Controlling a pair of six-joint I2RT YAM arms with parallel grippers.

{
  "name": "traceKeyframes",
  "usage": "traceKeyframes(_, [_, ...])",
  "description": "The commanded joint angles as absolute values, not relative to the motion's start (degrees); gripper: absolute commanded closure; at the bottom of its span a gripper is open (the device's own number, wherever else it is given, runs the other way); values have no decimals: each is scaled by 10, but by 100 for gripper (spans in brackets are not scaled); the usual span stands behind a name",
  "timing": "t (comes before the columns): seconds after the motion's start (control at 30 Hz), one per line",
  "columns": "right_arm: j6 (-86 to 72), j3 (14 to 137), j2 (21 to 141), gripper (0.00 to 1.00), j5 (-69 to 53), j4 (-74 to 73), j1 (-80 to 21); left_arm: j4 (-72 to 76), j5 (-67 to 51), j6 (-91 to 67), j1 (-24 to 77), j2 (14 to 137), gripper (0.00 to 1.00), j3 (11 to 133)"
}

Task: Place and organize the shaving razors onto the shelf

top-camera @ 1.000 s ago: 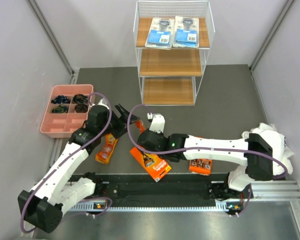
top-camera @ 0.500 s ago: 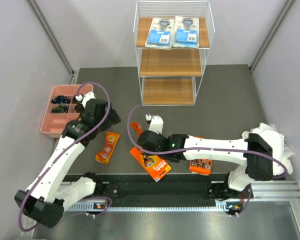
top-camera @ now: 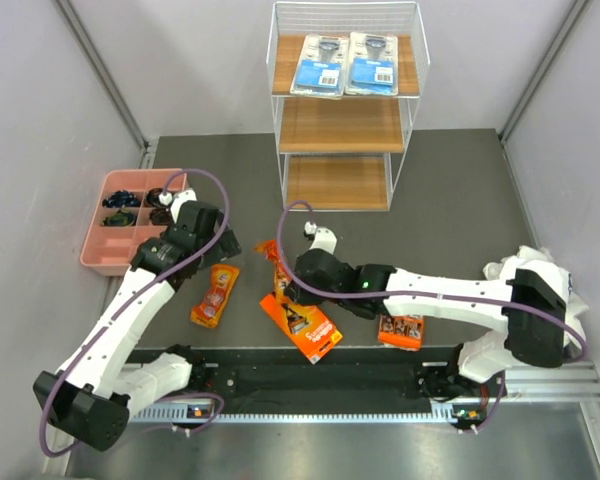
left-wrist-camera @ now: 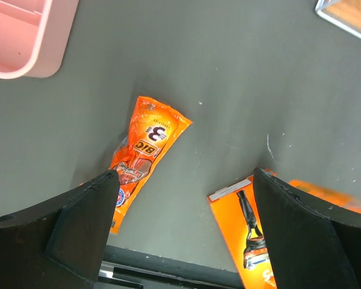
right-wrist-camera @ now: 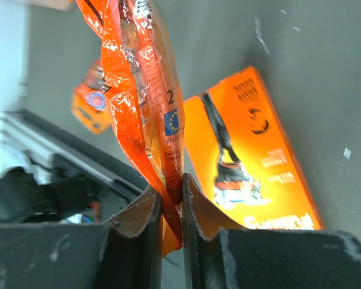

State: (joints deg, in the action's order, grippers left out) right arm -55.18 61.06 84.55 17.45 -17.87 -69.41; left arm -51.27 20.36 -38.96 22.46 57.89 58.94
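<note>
Dark grey table (top-camera: pixel 460 190) | shelf (top-camera: pixel 345 125) at far edge, blue blister cards (top-camera: pixel 317 63) on top board | right gripper (right-wrist-camera: pixel 172 192) pinched tight onto orange pouch (right-wrist-camera: pixel 138 78) | left gripper (left-wrist-camera: pixel 183 174) spread wide, empty, above second pouch (left-wrist-camera: pixel 147 153) lying flat

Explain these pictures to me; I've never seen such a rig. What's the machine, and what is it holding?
Two white robot arms are bolted at the near edge of a table. The wide picture looks down from above; the other two come from cameras on each wrist. At the back stands a wire shelf with two blue razor packs on top. On the table lie an orange pouch, a long orange box, an orange card and a pink tray. The right gripper pinches a second orange pouch; the left gripper is open and empty.
</note>
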Motion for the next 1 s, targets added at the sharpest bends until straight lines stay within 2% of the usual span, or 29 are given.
traceKeyframes(0.0, [-557, 581, 802, 100, 93, -48, -655, -492, 185, -376, 222, 580, 4, 579])
traceKeyframes(0.37, [-630, 495, 781, 100, -92, 179, -553, -480, 167, -370, 222, 584, 4, 567])
traceKeyframes(0.97, [-642, 546, 790, 100, -175, 181, -445, -473, 157, -365, 222, 588, 4, 561])
